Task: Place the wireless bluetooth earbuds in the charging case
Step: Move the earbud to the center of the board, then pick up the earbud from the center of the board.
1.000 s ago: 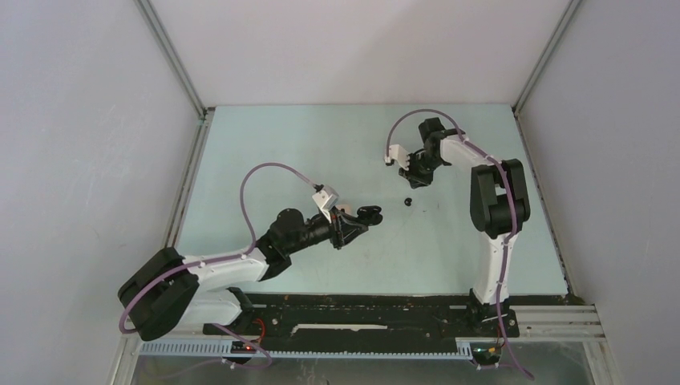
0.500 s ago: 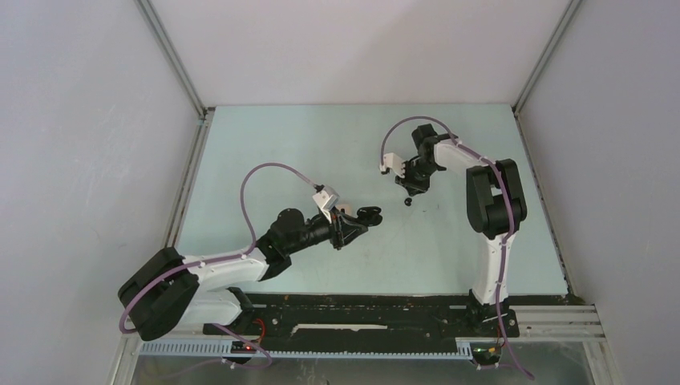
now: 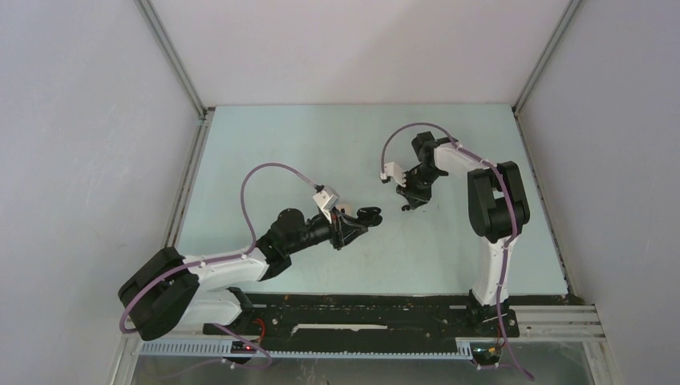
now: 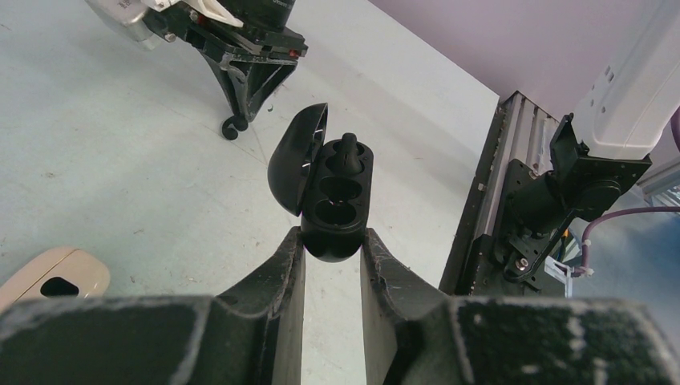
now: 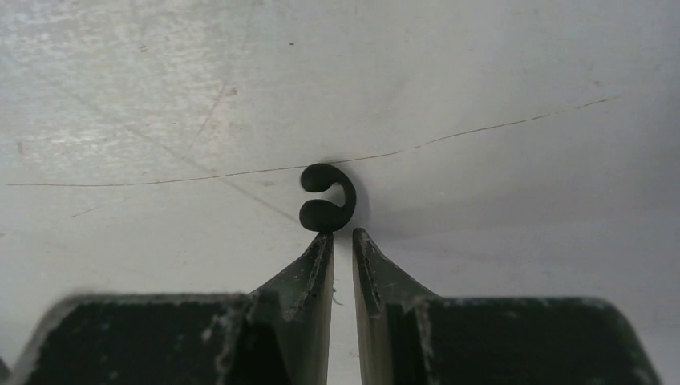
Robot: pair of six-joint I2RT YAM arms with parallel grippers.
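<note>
Pale green table (image 3: 265, 144), scratched. Black earbud (image 5: 323, 213) lying on it; beige rounded object (image 4: 50, 277) too.

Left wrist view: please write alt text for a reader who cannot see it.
The left pincer grips an open black charging case by its near end, lid tipped left. One earbud sits in its far socket; a loose earbud lies on the table beyond.

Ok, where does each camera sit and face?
Top external: above and behind, looking down at the table; left arm and right arm show.
Left wrist: on the left hand, facing the open charging case it grips; fingers show.
Right wrist: on the right hand, facing down at a black earbud; fingers show.
Both wrist views share that earbud.
</note>
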